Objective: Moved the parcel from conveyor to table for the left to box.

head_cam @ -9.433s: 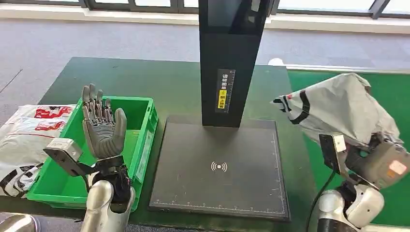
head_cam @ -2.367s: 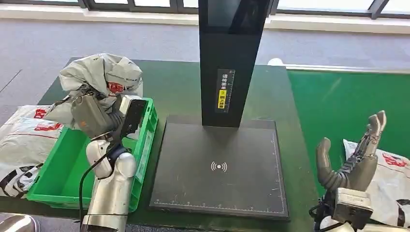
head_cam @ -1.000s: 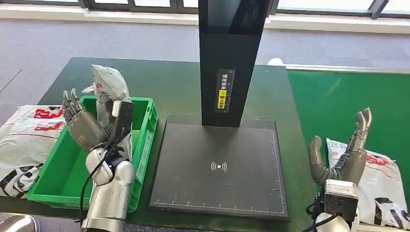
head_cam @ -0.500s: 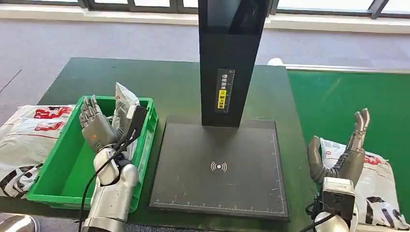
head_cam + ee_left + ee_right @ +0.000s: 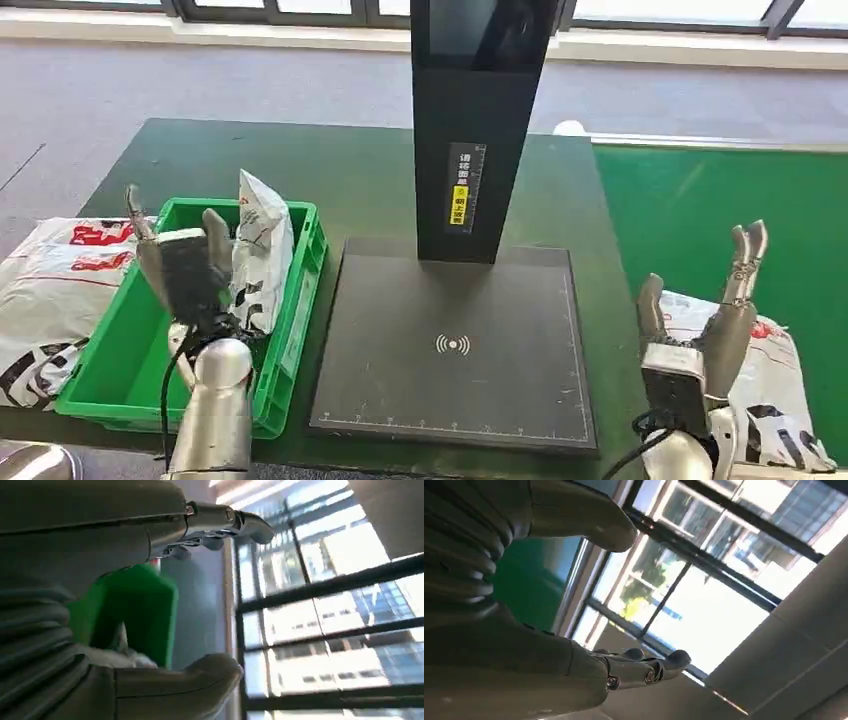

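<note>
Parcel (image 5: 262, 245): grey-white poly bag with red and black print, standing on end inside the green crate (image 5: 110, 372), leaning against the crate's wall on the side toward the scanner. Judged as boxed; this item's cycle looks complete.

Left hand (image 5: 183, 270): raised over the crate, just beside the parcel, fingers spread and pointing up, holding nothing. Whether it touches the bag cannot be told from the head view. In the left wrist view the thumb (image 5: 190, 680) and fingers (image 5: 225, 522) stand well apart, with green crate wall between them.

Right hand (image 5: 700, 335): upright at the conveyor side, fingers spread, palm empty. In the right wrist view thumb (image 5: 584, 515) and fingers (image 5: 644, 670) are parted with nothing between.

Second parcel (image 5: 775, 385): same kind of bag, lying flat on the green conveyor (image 5: 700, 200) just behind and beside the right hand. Not yet lifted; judged as the next item to be carried to the table (image 5: 330, 170).

Scanner stand (image 5: 478, 130): black column on a black base plate (image 5: 455, 350), between crate and conveyor; plate carries nothing.

Further bags (image 5: 50, 285): stacked at the table's left edge, outside the crate.

Remaining work, as judged: right hand takes the second parcel, sets it on the table, left hand boxes it.
</note>
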Motion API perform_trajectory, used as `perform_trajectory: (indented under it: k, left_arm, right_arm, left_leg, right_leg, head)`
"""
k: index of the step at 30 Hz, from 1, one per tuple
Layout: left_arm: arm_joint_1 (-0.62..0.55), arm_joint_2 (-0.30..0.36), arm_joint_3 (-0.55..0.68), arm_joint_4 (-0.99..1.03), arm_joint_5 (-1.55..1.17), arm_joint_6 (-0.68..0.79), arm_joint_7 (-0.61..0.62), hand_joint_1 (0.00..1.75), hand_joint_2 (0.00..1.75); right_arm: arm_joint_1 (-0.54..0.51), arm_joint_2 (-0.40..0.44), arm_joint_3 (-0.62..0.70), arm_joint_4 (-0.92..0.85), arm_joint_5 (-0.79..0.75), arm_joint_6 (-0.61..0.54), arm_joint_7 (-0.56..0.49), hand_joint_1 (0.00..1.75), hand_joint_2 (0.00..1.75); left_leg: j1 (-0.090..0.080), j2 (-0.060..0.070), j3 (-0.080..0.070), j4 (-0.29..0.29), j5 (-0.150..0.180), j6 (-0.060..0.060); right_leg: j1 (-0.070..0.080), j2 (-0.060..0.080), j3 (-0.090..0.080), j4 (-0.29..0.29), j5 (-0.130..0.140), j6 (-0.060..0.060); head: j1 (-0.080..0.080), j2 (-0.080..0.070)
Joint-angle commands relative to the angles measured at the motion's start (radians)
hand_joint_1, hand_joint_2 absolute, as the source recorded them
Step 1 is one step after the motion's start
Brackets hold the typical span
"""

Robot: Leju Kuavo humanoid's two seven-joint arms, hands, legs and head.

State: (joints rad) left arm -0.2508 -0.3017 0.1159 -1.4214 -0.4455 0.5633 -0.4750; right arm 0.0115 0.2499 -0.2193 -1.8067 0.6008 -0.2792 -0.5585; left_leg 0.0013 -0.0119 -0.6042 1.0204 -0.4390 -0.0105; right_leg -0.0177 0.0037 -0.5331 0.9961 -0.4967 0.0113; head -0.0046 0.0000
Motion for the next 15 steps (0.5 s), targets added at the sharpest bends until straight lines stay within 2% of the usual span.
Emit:
perform_trajectory:
  k: [1,2,4,7,8,9,15]
  left_arm:
    - [0.062,0.021,-0.114,-0.129,0.287,-0.253,-0.080,0.00,1.75]
    - [0.074,0.025,-0.126,-0.146,0.385,-0.344,-0.080,0.00,1.75]
    - [0.090,0.021,-0.133,-0.169,0.474,-0.424,-0.088,0.00,1.75]
    - [0.096,0.020,-0.137,-0.176,0.474,-0.422,-0.088,0.00,1.75]
    - [0.094,0.026,-0.149,-0.179,0.535,-0.487,-0.080,0.00,1.75]
    - [0.094,0.028,-0.154,-0.185,0.558,-0.512,-0.074,0.00,1.75]
    - [0.092,0.044,-0.185,-0.190,0.631,-0.582,-0.049,0.00,1.75]
  right_arm:
    - [-0.085,-0.039,-0.113,0.216,0.344,-0.225,0.181,0.00,1.75]
    - [-0.098,-0.049,-0.147,0.271,0.477,-0.272,0.282,0.00,1.75]
    - [-0.115,-0.060,-0.211,0.345,0.629,-0.336,0.408,0.00,1.75]
    - [-0.115,-0.071,-0.217,0.367,0.623,-0.343,0.407,0.00,1.75]
    - [-0.125,-0.060,-0.279,0.398,0.776,-0.321,0.561,0.00,1.75]
    - [-0.129,-0.074,-0.290,0.432,0.814,-0.312,0.609,0.00,1.75]
    - [-0.184,-0.109,-0.378,0.600,0.787,-0.274,0.686,0.00,1.75]
  left_leg:
    - [0.001,0.001,0.003,-0.002,0.000,0.000]
    - [0.000,0.001,0.003,-0.003,0.001,0.000]
    - [0.001,0.001,0.005,-0.005,0.001,0.000]
    - [0.001,0.001,0.005,-0.004,0.000,0.000]
    - [0.000,0.001,0.005,-0.005,0.001,0.000]
    - [0.000,0.000,0.003,-0.002,0.000,0.000]
    - [0.000,0.000,0.005,-0.005,0.001,0.000]
  right_leg:
    - [0.001,0.000,0.003,-0.003,0.001,-0.001]
    - [0.001,0.000,0.004,-0.004,0.001,-0.001]
    - [0.001,0.000,0.006,-0.007,0.002,-0.001]
    - [0.001,0.000,0.006,-0.007,0.002,-0.001]
    - [0.001,-0.001,0.006,-0.007,0.002,-0.001]
    - [0.000,-0.001,0.004,-0.003,0.001,-0.001]
    - [0.001,-0.002,0.006,-0.007,0.002,-0.001]
  head:
    - [0.000,0.000]
    - [0.000,0.000]
    - [0.000,0.000]
    - [0.000,0.000]
    - [0.000,0.000]
    - [0.000,0.000]
    - [0.000,0.000]
